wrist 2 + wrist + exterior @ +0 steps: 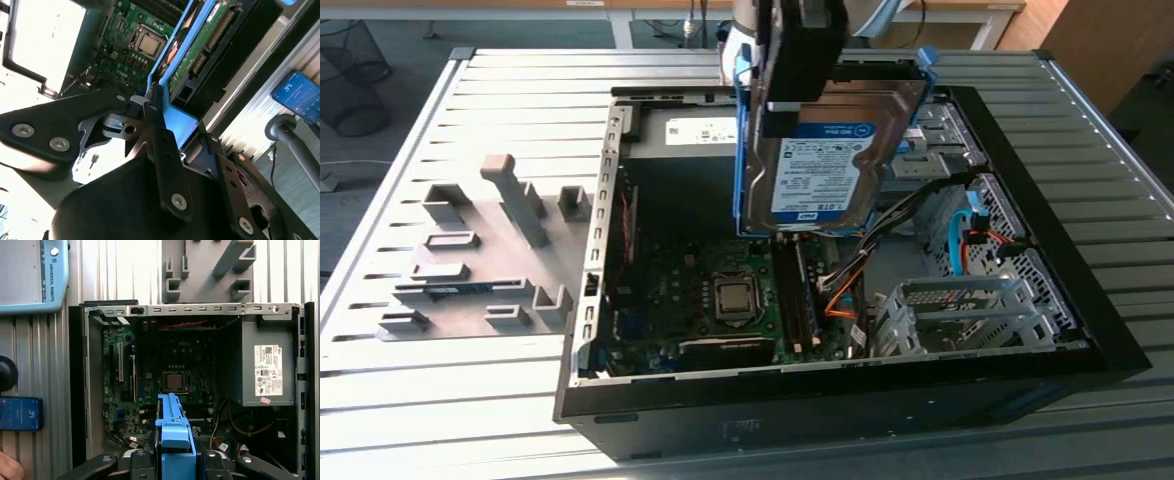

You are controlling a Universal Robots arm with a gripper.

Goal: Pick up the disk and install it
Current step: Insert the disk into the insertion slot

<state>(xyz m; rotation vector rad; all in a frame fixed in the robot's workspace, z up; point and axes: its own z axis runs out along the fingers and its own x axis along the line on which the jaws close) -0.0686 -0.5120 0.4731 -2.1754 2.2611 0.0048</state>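
The disk [821, 165], a silver drive with a white-and-blue label in a blue carrier frame, hangs on edge above the open computer case [607, 300]. My gripper [790, 100] is shut on its upper edge, one black finger lying over the label side. In the second wrist view the disk [202, 42] shows its green circuit-board side, with the fingers [154, 125] clamped on the blue frame. The first wrist view looks down along the blue frame edge of the disk [171, 422], which hovers over the motherboard [150, 370] beside the processor socket.
Inside the case are a grey power-supply box [262, 365], a metal drive cage [961, 310] and orange cables [847, 290]. A grey fixture plate [480, 260] with holders lies on the slatted table at the exterior view's left. A phone [20, 413] and a pendant [30, 275] lie beside the case.
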